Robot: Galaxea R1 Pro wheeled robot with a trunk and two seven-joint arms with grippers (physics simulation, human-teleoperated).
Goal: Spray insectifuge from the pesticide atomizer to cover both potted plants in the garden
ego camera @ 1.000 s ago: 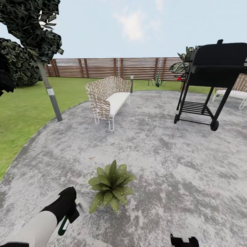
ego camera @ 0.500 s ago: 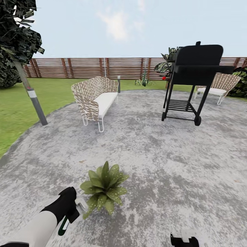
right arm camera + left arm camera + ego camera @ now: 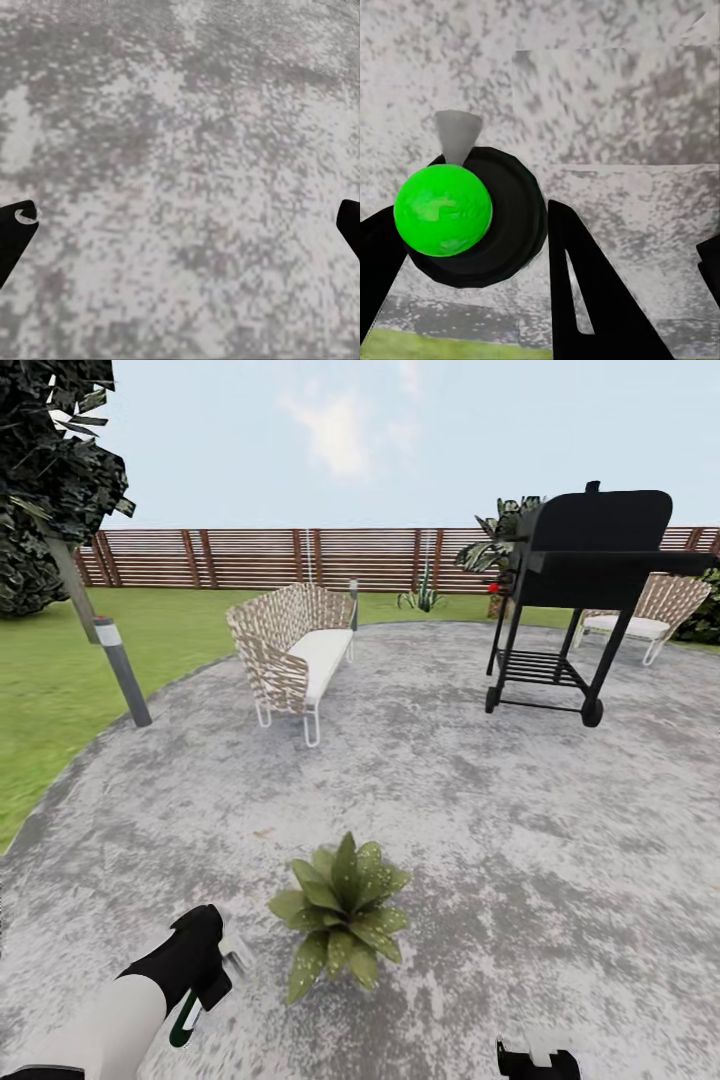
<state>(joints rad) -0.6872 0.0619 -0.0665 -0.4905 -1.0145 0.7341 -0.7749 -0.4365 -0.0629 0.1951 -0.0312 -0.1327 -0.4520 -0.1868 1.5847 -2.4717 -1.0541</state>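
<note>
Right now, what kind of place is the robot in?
Most likely a backyard garden patio, rendered in simulation. It stands on a round grey paved patio edged by lawn, with a brown slatted wooden fence behind. A wicker bench and a black barbecue grill point to outdoor leisure.

The left arm [image 3: 110, 1025] is white and round, with a black end part. The left gripper [image 3: 472, 300] has 2 flat black pointed fingers. The right gripper [image 3: 538, 1060] is black with a white bit.
</note>
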